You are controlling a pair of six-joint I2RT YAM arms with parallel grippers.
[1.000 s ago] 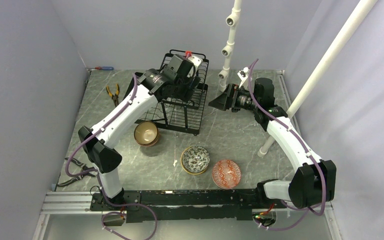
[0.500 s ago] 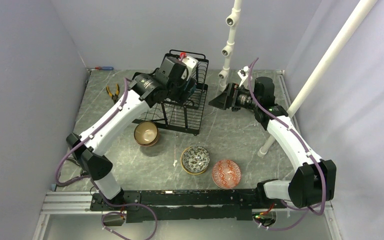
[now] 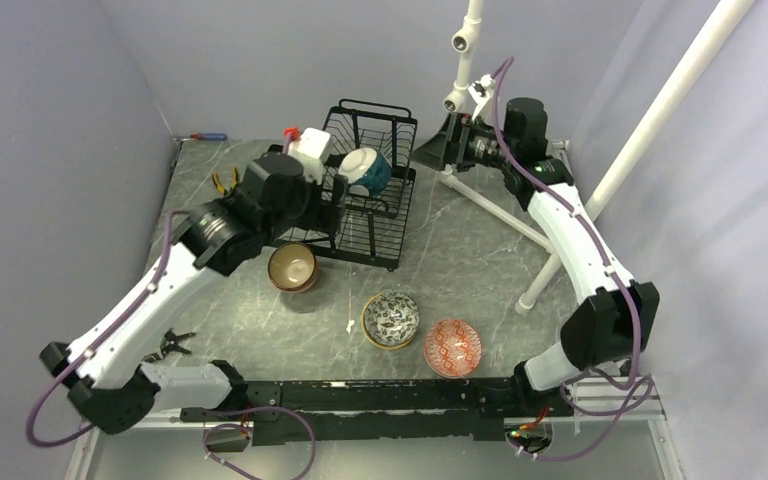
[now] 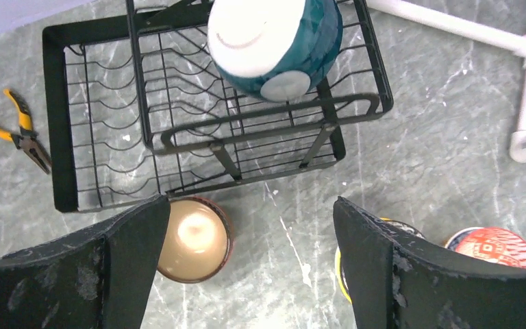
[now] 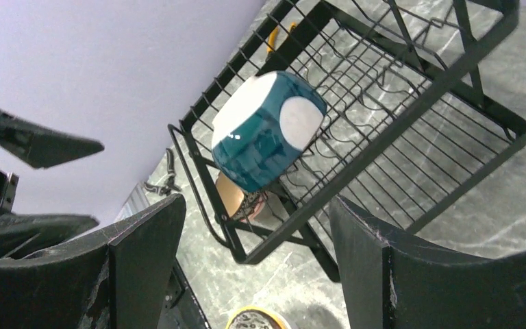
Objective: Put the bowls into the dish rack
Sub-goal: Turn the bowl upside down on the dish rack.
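On the far left we see orange pliers [image 3: 225,185] lying on the bench [image 3: 460,260]. The left fingers [image 4: 133,240] are spread wide with nothing in them. A brown bowl [image 3: 292,267] sits just in front of the dish rack [image 3: 370,225]. A teal bowl [image 3: 365,170] lies tipped in the rack's top basket. A blue-patterned bowl [image 3: 391,319] and a red bowl [image 3: 453,347] sit nearer us. The right fingers [image 5: 147,233] are wide apart too, holding nothing.

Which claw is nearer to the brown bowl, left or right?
Left. The left claw hovers above the brown bowl, beside the dish rack; the right claw is past the rack's far right corner.
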